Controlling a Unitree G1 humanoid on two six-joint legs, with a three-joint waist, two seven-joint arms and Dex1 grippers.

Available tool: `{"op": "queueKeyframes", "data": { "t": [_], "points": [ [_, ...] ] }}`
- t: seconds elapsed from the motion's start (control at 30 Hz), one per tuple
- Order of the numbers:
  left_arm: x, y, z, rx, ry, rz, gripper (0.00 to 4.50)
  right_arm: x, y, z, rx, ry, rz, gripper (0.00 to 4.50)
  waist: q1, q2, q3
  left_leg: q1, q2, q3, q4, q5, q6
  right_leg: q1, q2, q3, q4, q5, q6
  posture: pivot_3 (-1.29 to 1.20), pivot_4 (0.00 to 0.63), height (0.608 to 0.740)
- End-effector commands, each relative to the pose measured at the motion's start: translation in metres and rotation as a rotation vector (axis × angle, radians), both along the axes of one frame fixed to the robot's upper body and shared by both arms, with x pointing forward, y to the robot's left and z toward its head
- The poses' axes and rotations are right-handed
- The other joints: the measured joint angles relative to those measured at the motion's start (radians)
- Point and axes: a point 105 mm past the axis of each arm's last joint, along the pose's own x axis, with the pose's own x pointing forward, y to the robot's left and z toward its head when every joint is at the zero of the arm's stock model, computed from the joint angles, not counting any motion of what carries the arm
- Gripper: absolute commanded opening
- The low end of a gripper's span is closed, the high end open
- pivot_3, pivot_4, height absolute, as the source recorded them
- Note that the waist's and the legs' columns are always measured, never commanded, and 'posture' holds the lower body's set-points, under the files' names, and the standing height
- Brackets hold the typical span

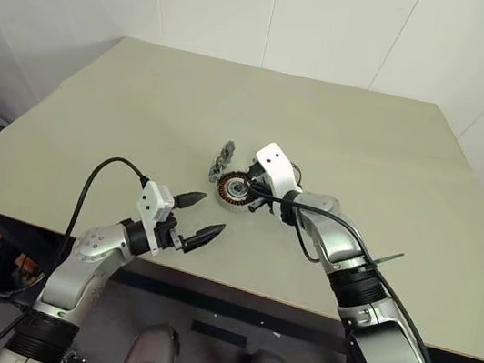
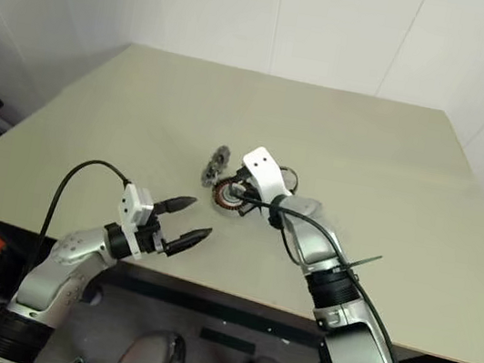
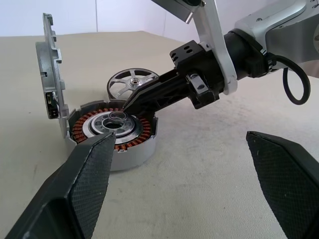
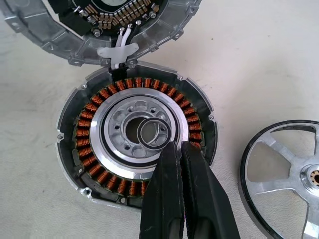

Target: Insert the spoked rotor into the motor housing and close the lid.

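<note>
On or just over one beige desk (image 1: 123, 117), roughly midway between its left and right edges and nearer the front edge than the back, are all the task parts: one motor housing (image 4: 79, 149), one lid (image 4: 60, 37), one spoked rotor (image 4: 279, 174), one small loose metal ring (image 4: 154, 133). Housing sits flat, open side up, copper windings ringing a silver centre. Lid stands upright off the housing rim, joined there by short wires, inner face toward the housing. Rotor lies flat on the desk just beside the housing, not yet inserted. Ring is held at the right fingertips, just over the housing centre. Right gripper (image 4: 175, 149) reaches over the housing with its fingers pressed together, tips at the ring's edge, holding the ring. Left gripper (image 1: 198, 215) hovers near the front edge, well short of the parts, fingers spread wide and empty. Handling judgement: rotor looks stiff, light metal, smooth and likely slippery on the hub; best pinched across the dark rim or on a spoke, lowered level. Housing seems heavy enough to stay put. Lid wires look fragile, so close it gently by its free edge.
</note>
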Motion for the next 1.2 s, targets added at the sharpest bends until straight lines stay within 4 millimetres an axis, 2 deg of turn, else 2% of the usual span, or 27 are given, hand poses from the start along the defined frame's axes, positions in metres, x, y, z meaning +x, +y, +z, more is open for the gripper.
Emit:
{"op": "queueKeyframes", "data": {
  "t": [0.03,0.53,1.2],
  "points": [
    [0.001,0.000,0.014,-0.016,-0.049,-0.009,4.50,-0.008,0.013,0.009,0.029,-0.022,0.061,0.09,0.000,0.000,0.000,0.000,0.000,0.000,0.000,0.000,0.000,0.000,0.000,0.000,0.000,0.000,0.000,0.00,0.000,0.740],
    [0.004,-0.003,0.012,-0.017,-0.048,-0.013,4.50,-0.002,0.008,0.007,0.017,-0.028,0.014,0.09,0.000,0.000,0.000,0.001,0.001,0.000,0.000,0.002,-0.004,-0.001,0.001,0.001,0.002,0.000,-0.002,0.00,0.000,0.740],
    [0.002,-0.001,0.010,-0.021,-0.044,-0.013,4.50,-0.003,0.020,0.014,0.043,-0.045,0.044,0.09,-0.001,0.000,0.000,0.001,0.001,0.000,0.000,0.003,-0.005,-0.002,0.001,0.001,0.004,0.000,-0.002,0.00,0.000,0.740]
  ]
}}
